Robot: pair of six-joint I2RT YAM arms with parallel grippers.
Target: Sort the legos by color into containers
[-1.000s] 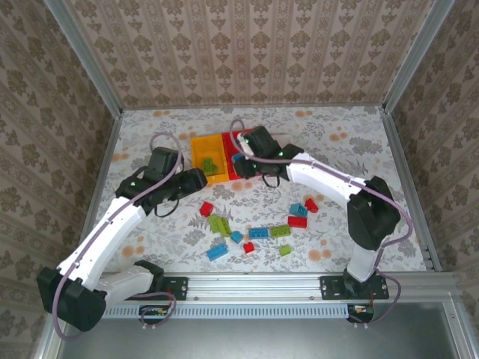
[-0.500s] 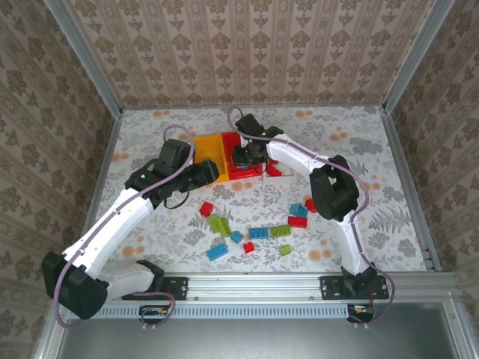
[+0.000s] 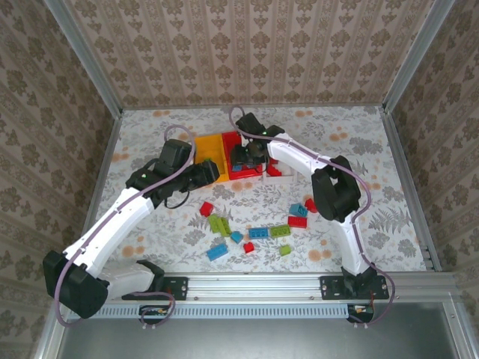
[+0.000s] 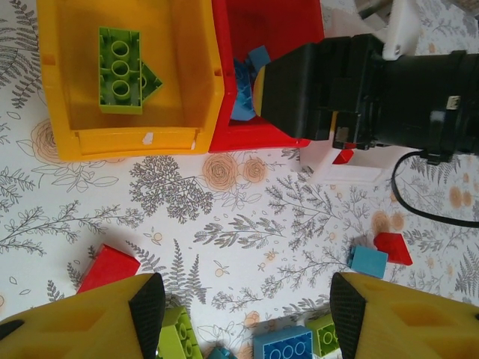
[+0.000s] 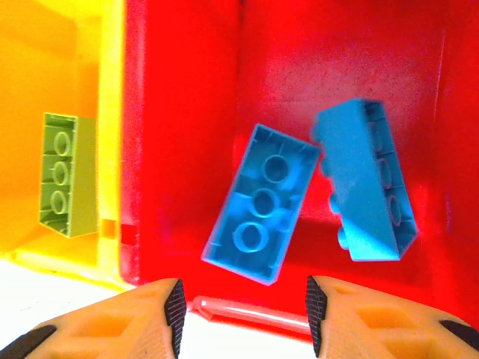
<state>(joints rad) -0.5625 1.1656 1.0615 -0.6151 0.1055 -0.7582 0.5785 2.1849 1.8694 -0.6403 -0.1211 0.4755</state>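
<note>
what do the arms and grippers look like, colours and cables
Both arms have white shells and black joints: left arm, right arm. A thin lilac cable loops along each. The left gripper and right gripper have yellow-orange fingers with black pads.

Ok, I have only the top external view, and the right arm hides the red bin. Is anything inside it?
Observer: Yes, two blue bricks lie loose in the red bin.
Operator: Is the right gripper holding something?
Observer: No, the right gripper is open and holds nothing.
Operator: And the yellow bin?
Observer: A lime green brick lies in the yellow bin.
</note>
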